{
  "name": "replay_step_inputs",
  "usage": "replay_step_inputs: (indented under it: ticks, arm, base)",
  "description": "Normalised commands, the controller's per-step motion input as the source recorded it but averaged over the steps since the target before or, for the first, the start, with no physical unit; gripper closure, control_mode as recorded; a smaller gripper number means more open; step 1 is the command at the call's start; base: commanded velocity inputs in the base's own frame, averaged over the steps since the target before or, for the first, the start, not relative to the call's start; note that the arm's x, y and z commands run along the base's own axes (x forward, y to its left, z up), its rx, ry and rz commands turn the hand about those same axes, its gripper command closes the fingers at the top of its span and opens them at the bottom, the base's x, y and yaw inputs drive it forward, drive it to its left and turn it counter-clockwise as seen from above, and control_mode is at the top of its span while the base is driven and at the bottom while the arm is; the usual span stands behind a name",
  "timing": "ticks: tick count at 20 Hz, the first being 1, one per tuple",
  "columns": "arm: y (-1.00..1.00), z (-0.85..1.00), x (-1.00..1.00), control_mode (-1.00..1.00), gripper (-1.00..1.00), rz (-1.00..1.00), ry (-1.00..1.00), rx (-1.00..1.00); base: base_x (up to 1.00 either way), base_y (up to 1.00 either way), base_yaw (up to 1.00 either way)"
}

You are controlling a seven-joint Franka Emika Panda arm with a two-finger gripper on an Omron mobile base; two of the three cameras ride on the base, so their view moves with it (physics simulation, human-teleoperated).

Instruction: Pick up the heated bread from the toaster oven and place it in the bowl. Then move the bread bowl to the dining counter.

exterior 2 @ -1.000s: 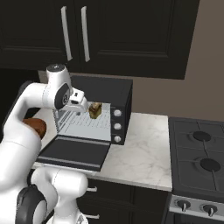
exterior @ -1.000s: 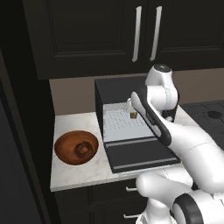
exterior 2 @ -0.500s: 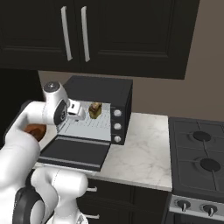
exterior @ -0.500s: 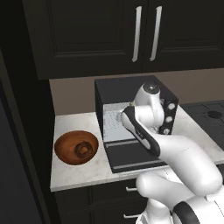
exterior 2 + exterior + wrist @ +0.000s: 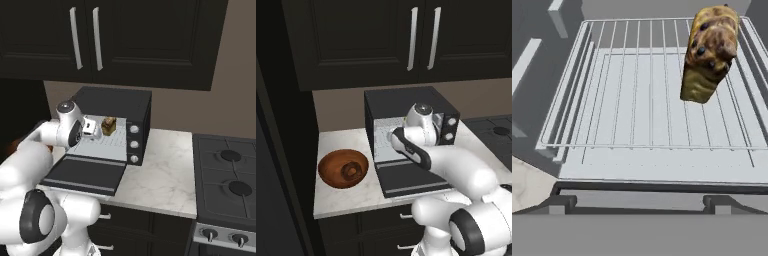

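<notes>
While the heated bread sits on the toaster oven rack, the tool hovers spread before it.

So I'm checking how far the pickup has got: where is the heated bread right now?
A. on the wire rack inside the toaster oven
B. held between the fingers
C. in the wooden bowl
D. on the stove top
A: the heated bread stands on the wire rack inside the open toaster oven, while the bowl sits apart on the counter to the oven's left.
</notes>
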Motion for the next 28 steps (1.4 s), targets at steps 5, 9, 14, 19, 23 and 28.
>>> replay_step_inputs:
  ticks: [5,9,14,19,23,28]
  arm:
    - [0.0,-0.32,0.41,-1.0,-1.0,-0.01,0.0,0.0]
    - [0.0,-0.31,0.44,-1.0,-1.0,-0.01,-0.01,0.0]
    - [0.0,-0.28,0.4,-1.0,-1.0,-0.02,-0.04,0.0]
    - [0.0,-0.23,0.27,-1.0,-1.0,-0.02,-0.01,0.0]
    - [0.0,-0.11,0.14,-1.0,-1.0,0.0,0.0,-0.01]
    - [0.0,-0.09,0.06,-1.0,-1.0,-0.01,0.02,0.0]
  base:
    - [0.0,0.0,0.0]
    - [0.0,0.0,0.0]
    - [0.0,0.0,0.0]
    - [0.0,0.0,0.0]
    - [0.0,0.0,0.0]
    - [0.0,0.0,0.0]
